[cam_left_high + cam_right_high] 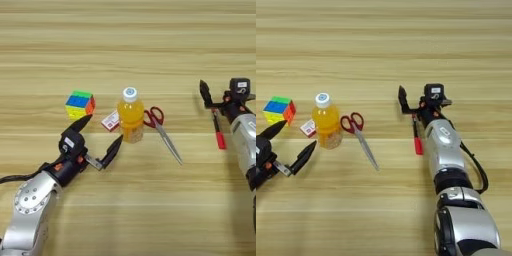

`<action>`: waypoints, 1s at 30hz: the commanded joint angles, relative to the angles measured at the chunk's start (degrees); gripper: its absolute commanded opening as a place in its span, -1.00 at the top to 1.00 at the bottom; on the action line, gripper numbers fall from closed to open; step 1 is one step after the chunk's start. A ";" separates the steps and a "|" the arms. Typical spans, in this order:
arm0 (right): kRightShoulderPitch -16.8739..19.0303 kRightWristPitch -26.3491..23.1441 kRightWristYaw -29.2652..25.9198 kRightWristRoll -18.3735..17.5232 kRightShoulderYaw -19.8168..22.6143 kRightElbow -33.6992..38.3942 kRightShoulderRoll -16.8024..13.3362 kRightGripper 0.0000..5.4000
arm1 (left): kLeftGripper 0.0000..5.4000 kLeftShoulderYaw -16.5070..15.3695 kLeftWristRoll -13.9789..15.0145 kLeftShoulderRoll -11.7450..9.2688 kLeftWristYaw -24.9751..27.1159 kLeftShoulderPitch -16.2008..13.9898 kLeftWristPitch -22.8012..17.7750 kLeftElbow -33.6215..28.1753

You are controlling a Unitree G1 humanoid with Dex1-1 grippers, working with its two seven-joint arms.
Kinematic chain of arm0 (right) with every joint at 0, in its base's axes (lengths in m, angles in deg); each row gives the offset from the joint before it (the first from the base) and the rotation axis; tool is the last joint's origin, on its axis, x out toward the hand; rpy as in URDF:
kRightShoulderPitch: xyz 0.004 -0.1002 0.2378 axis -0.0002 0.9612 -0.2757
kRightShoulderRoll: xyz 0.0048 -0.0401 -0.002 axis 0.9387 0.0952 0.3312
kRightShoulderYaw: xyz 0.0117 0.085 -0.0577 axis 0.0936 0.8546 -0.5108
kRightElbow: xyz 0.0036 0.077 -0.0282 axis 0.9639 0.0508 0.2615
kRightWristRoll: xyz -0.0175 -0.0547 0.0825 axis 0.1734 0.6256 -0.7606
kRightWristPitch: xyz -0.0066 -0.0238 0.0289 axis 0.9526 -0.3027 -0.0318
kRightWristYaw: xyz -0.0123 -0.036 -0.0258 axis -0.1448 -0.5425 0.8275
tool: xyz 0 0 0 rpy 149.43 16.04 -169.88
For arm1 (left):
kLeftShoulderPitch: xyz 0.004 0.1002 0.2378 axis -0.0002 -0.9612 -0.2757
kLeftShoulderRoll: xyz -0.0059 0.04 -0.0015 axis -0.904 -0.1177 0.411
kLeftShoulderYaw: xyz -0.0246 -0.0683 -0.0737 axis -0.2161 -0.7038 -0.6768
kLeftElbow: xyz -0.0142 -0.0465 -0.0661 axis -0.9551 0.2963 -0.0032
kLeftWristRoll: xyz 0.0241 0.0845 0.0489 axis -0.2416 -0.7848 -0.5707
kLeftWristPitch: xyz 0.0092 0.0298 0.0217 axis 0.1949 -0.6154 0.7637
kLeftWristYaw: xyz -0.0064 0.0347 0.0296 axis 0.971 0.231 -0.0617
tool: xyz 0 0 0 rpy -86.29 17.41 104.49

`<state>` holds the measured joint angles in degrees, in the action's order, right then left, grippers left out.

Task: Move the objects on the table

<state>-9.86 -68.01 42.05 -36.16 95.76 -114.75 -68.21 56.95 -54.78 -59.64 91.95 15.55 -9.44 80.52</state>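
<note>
The table (150,40) of light tan planks carries five small items grouped left of centre and toward the right. The orange-juice bottle (131,118) stands upright with its white cap on. The red-and-white small box (110,121) lies just beside the bottle on its left, partly hidden behind it. The multicoloured puzzle cube (80,104) sits further left, apart from the box. The red-handled scissors (163,131) lie closed just right of the bottle, handles near the bottle and blades pointing toward the near right. The red pen (218,131) lies well apart to the right, running roughly near to far. The left pincer (102,136) hovers near the bottle on its near-left side; its two black fingers (113,149) are spread wide apart and hold nothing, one tip pointing toward the cube and the other toward the base of the bottle. The right pincer (417,104) is positioned at the far end of the pen; one finger stands up to its left, and its fingers are spread wide.
</note>
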 commanded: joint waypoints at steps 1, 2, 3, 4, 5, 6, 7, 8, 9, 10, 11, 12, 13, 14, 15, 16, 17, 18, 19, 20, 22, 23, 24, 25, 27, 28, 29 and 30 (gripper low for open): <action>-1.42 0.29 0.42 -0.25 0.81 -0.46 -0.99 -1.00 | -0.99 -2.39 0.60 -1.44 -0.16 0.19 0.63 0.95; -1.50 0.27 0.43 -0.30 0.94 -0.44 -1.15 -1.00 | -0.99 -2.93 0.55 -1.77 -0.23 0.12 0.84 1.15; -1.53 0.27 0.43 -0.32 1.03 -0.42 -1.25 -1.00 | -0.99 -3.64 0.66 -2.05 -0.34 0.12 0.90 1.49; -1.56 0.28 0.43 -0.32 1.11 -0.41 -1.30 -1.00 | -0.99 -4.23 0.69 -2.25 -0.45 0.17 0.97 1.87; -1.58 0.32 0.42 -0.29 1.18 -0.44 -1.32 -1.00 | -0.99 -4.77 0.52 -2.39 -0.75 0.35 1.09 2.50; -1.60 0.33 0.41 -0.27 1.22 -0.44 -1.32 -1.00 | -0.99 -5.34 0.41 -2.36 -1.27 0.69 1.17 3.17; -1.64 0.34 0.39 -0.25 1.28 -0.44 -1.32 -1.00 | -0.99 -5.93 0.55 -2.18 -1.74 1.18 1.05 3.88; -1.68 0.36 0.39 -0.25 1.36 -0.45 -1.35 -1.00 | -0.99 -6.70 0.39 -1.82 -2.79 2.04 1.29 5.02; -1.68 0.41 0.41 -0.27 1.44 -0.45 -1.34 -1.00 | -0.99 -7.22 -0.21 -1.35 -4.19 3.11 1.51 6.27; -1.65 0.47 0.43 -0.26 1.47 -0.43 -1.31 -1.00 | -0.99 -7.52 -0.70 -0.97 -5.29 3.93 1.74 7.30; -1.56 0.52 0.40 -0.27 1.50 -0.43 -1.28 -1.00 | -0.99 -7.70 -1.42 -0.62 -6.51 4.68 2.14 8.38; -1.51 0.56 0.39 -0.27 1.52 -0.44 -1.25 -1.00 | -0.99 -7.84 -1.69 -0.32 -7.29 5.19 2.59 9.18; -1.48 0.56 0.38 -0.27 1.53 -0.44 -1.24 -1.00 | -0.99 -8.07 -1.58 0.02 -7.82 5.67 2.89 9.82; -1.47 0.55 0.38 -0.28 1.55 -0.42 -1.23 -1.00 | -0.99 -8.23 -1.56 0.35 -8.27 6.15 3.29 10.39; -1.47 0.54 0.38 -0.29 1.56 -0.42 -1.22 -1.00 | -0.99 -8.29 -1.71 0.60 -8.77 6.65 3.56 10.98; -1.47 0.56 0.37 -0.30 1.57 -0.45 -1.22 -1.00 | -0.99 -8.27 -1.77 1.00 -9.30 7.28 4.12 11.78; -1.47 0.58 0.36 -0.30 1.58 -0.47 -1.22 -1.00 | -0.99 -8.33 -1.64 1.48 -9.96 8.07 4.19 12.68; -1.47 0.57 0.35 -0.31 1.58 -0.47 -1.21 -1.00 | -0.99 -8.49 -1.38 2.18 -10.75 9.08 4.34 13.91; -1.46 0.56 0.33 -0.31 1.57 -0.46 -1.21 -1.00 | -0.99 -8.73 -1.63 2.82 -12.09 10.27 4.32 15.43; -1.44 0.54 0.31 -0.31 1.57 -0.41 -1.20 -1.00 | -0.99 -8.99 -1.92 3.34 -13.30 11.39 4.38 16.96; -1.41 0.53 0.28 -0.31 1.55 -0.37 -1.20 -1.00 | -0.99 -9.25 -2.93 4.14 -15.67 13.67 4.94 20.25; -1.35 0.51 0.26 -0.31 1.54 -0.26 -1.21 -1.00 | -0.99 -9.31 -2.97 4.60 -16.29 14.59 4.95 21.52; -1.27 0.49 0.25 -0.32 1.54 -0.14 -1.21 -1.00 | -0.99 -9.37 -3.02 5.03 -16.81 15.33 5.16 22.53; -1.22 0.48 0.25 -0.32 1.54 -0.07 -1.22 -1.00 | -0.99 -9.43 -3.14 5.40 -17.43 16.17 5.33 23.67; -1.16 0.48 0.26 -0.29 1.52 -0.05 -1.22 -1.00 | -0.99 -9.82 -3.38 6.04 -19.10 18.08 5.85 26.23; -1.14 0.48 0.26 -0.28 1.51 -0.02 -1.20 -1.00 | -0.99 -9.87 -3.63 6.23 -19.69 19.07 6.35 27.96; -1.12 0.49 0.26 -0.27 1.50 0.00 -1.19 -1.00 | -0.99 -9.94 -3.64 6.42 -19.95 19.73 6.59 29.20; -1.12 0.51 0.27 -0.26 1.49 0.00 -1.17 -1.00 | -0.99 -9.95 -3.57 6.54 -19.88 20.16 6.90 30.10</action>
<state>-10.54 -67.82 42.02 -36.21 97.04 -114.86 -69.27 47.22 -57.86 -53.42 72.56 34.23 -3.26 108.30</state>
